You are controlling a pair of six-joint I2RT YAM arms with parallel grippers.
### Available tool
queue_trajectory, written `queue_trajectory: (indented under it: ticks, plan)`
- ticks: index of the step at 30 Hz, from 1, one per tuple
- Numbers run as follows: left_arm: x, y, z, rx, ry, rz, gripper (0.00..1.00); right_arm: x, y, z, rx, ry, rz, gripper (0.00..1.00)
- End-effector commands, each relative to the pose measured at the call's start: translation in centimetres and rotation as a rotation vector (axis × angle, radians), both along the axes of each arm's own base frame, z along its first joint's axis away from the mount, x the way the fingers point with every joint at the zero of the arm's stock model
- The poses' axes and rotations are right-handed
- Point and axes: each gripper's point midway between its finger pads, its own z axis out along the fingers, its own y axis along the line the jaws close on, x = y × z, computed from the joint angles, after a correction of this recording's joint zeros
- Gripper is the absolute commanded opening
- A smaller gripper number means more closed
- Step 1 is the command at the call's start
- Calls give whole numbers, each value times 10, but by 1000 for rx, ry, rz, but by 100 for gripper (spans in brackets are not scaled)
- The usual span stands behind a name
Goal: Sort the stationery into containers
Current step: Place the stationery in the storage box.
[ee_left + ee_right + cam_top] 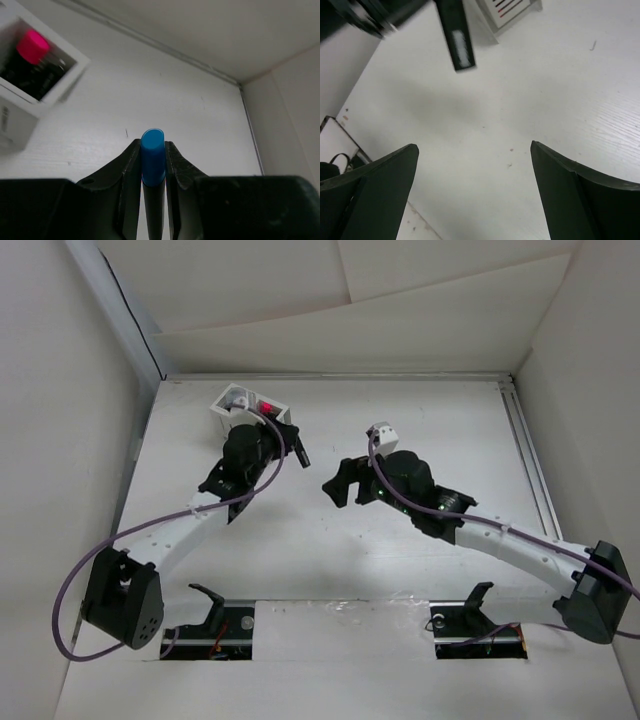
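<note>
A black marker with a blue cap [152, 155] stands clamped between the fingers of my left gripper [151, 146], which is shut on it. From above, that gripper [296, 445] hangs just right of the white mesh organiser [282, 414]. A pink-capped marker [32, 45] stands inside the organiser [75, 62], with dark items beside it. My right gripper [475, 150] is open and empty over bare tabletop, and from above the right gripper [338, 484] is at mid-table. In the right wrist view the dark body of the held marker [456, 35] shows, with the organiser's edge [507, 10] behind it.
White walls enclose the table on the left, back and right. A metal rail [528, 455] runs along the right side. Both arm bases sit at the near edge, with two black stands [212, 605] [470, 605] beside them.
</note>
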Motion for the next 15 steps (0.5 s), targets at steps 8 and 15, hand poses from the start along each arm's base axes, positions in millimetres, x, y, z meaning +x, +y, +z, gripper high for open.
queue_trajectory:
  ticks: [8,15]
  plan:
    - [67,93,72,88,-112,561,0,16,-41,-26,5,24,-70,100]
    - [128,118,69,204,-64,662,0,12,-42,-24,31,36,-42,100]
